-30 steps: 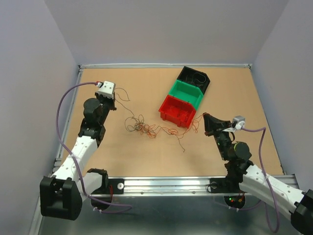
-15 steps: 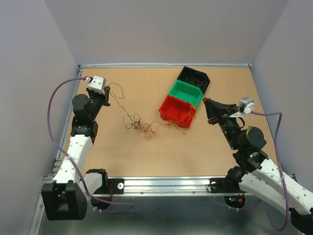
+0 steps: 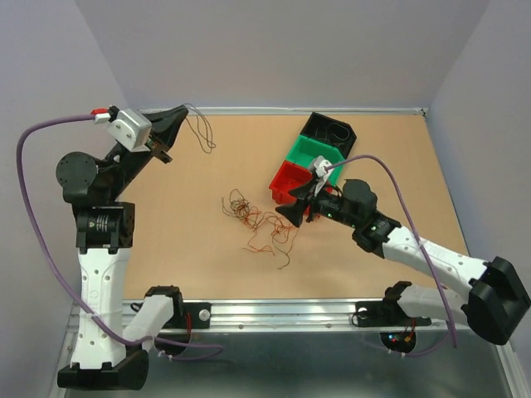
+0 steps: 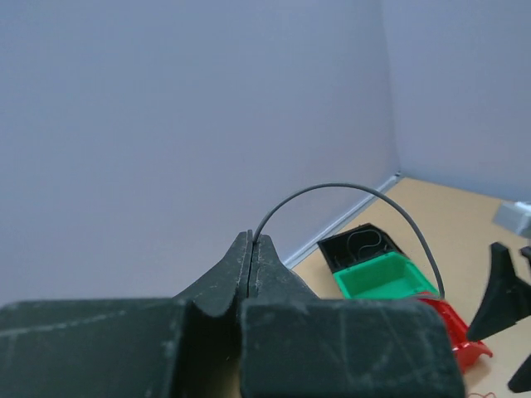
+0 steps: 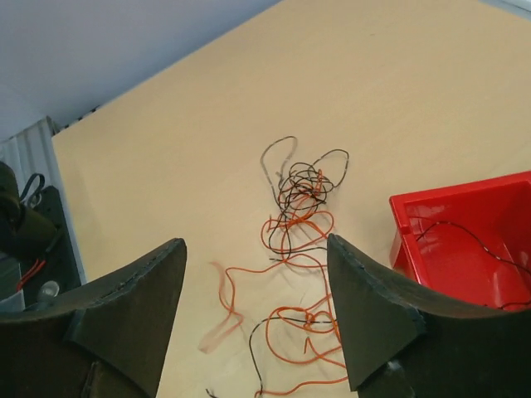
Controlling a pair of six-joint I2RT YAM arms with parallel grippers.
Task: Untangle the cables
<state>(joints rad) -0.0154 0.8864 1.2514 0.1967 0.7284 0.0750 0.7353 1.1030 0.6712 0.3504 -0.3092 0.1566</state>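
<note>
Nearest me, the loose heap of cables (image 3: 253,217) lies on the table (image 3: 369,261) (orange strands mixed with dark ones). My right gripper (image 5: 255,240) hangs just to the right of the heap with its jaws spread wide and nothing between them. Through its wrist camera the heap sits below and beyond the fingertips, not touching them. Just behind that gripper stands the red bin (image 3: 282,184), then the green bin (image 3: 319,156), then the black bin (image 3: 330,128). Farthest off, over the far left corner, my left gripper (image 4: 250,236) is raised high. Its jaws are pressed together on one dark cable (image 4: 344,184), which arches out from the tips and hangs down, apart from the heap.

A second ago the right gripper was closed on the other side of the red bin, with orange strands stretched toward it. It has since swung across and opened. The left gripper sat lower, though still well above the table, and the heap lay drawn out in a longer line.
</note>
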